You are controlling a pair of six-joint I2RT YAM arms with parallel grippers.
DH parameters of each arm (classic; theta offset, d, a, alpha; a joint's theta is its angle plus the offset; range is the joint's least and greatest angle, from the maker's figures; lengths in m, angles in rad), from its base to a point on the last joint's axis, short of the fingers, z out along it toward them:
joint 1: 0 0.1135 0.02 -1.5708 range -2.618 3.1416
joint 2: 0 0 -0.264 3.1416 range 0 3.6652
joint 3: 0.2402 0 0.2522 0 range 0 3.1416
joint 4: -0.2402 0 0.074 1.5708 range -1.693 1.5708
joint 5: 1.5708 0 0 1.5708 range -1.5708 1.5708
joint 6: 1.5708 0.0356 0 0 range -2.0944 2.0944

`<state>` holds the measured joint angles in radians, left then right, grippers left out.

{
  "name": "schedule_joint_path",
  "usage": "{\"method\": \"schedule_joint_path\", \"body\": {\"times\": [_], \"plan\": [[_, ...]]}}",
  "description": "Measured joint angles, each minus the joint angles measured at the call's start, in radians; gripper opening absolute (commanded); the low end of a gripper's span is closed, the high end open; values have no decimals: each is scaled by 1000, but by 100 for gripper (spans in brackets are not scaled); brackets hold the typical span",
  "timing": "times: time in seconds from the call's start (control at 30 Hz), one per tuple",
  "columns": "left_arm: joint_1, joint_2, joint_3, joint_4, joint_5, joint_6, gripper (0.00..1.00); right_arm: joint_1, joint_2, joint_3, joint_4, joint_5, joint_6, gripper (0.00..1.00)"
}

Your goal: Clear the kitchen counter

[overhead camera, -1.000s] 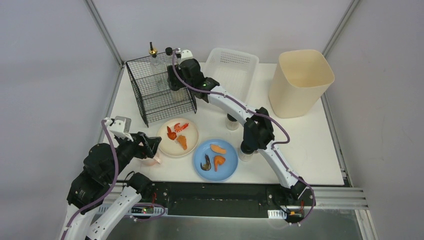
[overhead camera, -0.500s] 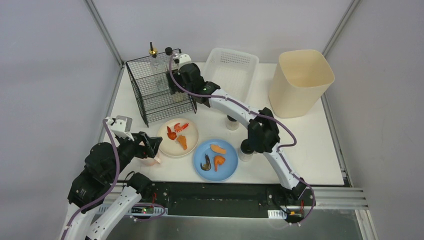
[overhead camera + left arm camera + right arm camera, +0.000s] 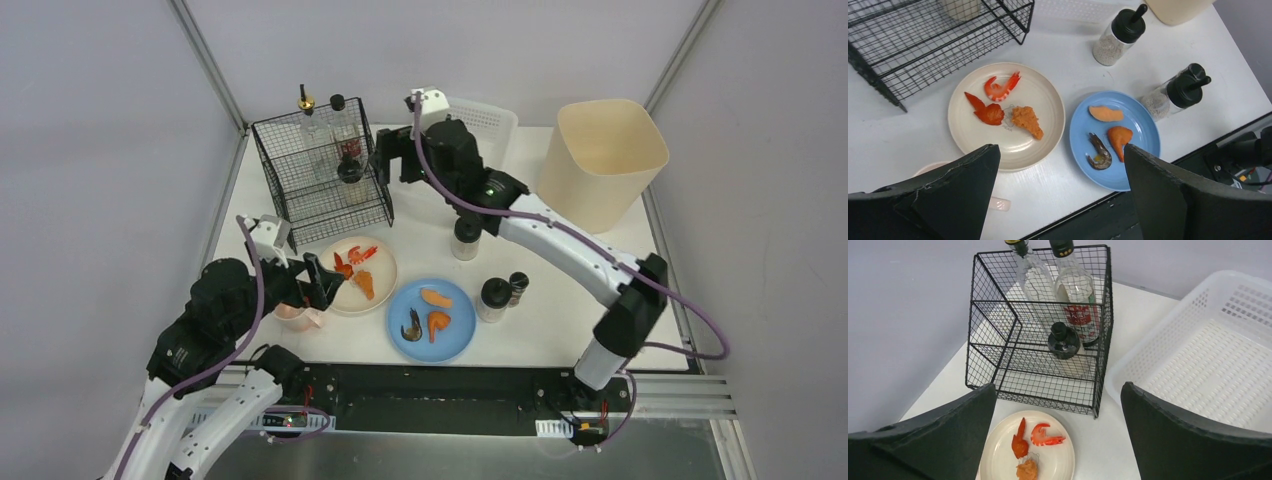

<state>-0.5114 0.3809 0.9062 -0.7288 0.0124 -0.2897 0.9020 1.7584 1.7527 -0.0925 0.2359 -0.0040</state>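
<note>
The white kitchen counter holds a cream plate with shrimp and fried scraps and a blue plate with three food pieces. Both plates also show in the left wrist view: the cream plate and the blue plate. Three shakers stand right of the plates, all with black caps. My left gripper is open and empty, raised by the left edge of the cream plate. My right gripper is open and empty, raised beside the black wire rack.
The rack holds two tall bottles and a short dark-capped bottle. A white perforated basket and a beige bin stand at the back right. A pink cup sits under my left wrist.
My right gripper drew back out of the rack, up and to the right, leaving the short dark-capped bottle inside. My left gripper moved right towards the cream plate.
</note>
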Motion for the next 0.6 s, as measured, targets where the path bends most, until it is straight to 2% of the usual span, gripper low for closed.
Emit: {"method": "schedule_joint_path", "body": {"times": [0.27, 0.6], "plan": [[0, 182, 23, 57, 106, -26, 99, 0, -323, -359, -56, 70, 69, 99], [0, 442, 23, 242, 144, -146, 99, -1, -734, -629, -256, 188, 209, 99]]}}
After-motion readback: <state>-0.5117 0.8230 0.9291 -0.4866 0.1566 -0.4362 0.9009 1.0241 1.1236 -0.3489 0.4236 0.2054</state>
